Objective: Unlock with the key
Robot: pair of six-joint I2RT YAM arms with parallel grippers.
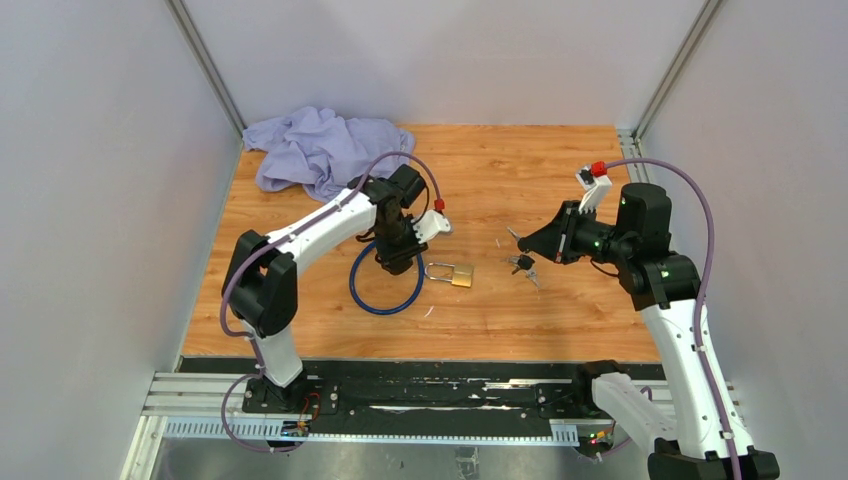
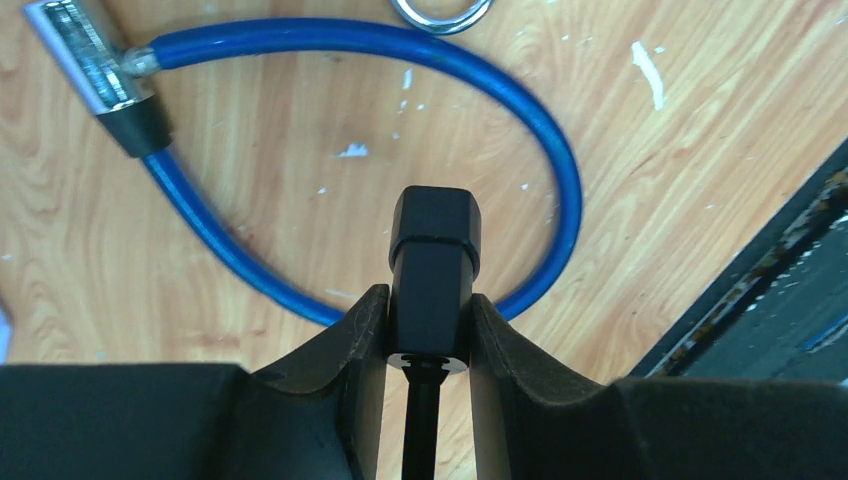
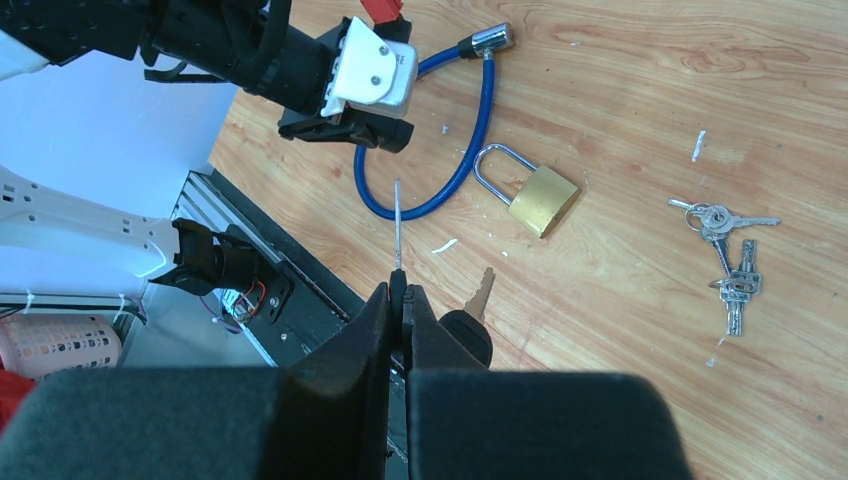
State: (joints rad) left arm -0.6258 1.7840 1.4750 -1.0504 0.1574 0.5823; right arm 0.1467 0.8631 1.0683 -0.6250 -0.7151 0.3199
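Left pincer (image 2: 428, 308) grips black lock head (image 2: 434, 228); right pincer (image 3: 400, 296) pinches key (image 3: 397, 225).

No text, brand, number or sign can be read in any view. The brass padlock (image 3: 543, 200), lying beyond the tips of your right fingers (image 3: 350, 350), shows you a plain face. The bunch of keys (image 3: 725, 255), off to the right of those fingers, is too small for any stamp to be made out. The key blade (image 3: 397, 225) that sticks out from between them is seen edge-on. The black lock body (image 2: 433, 270), clamped between your left fingers (image 2: 345, 350), shows only unmarked surfaces.
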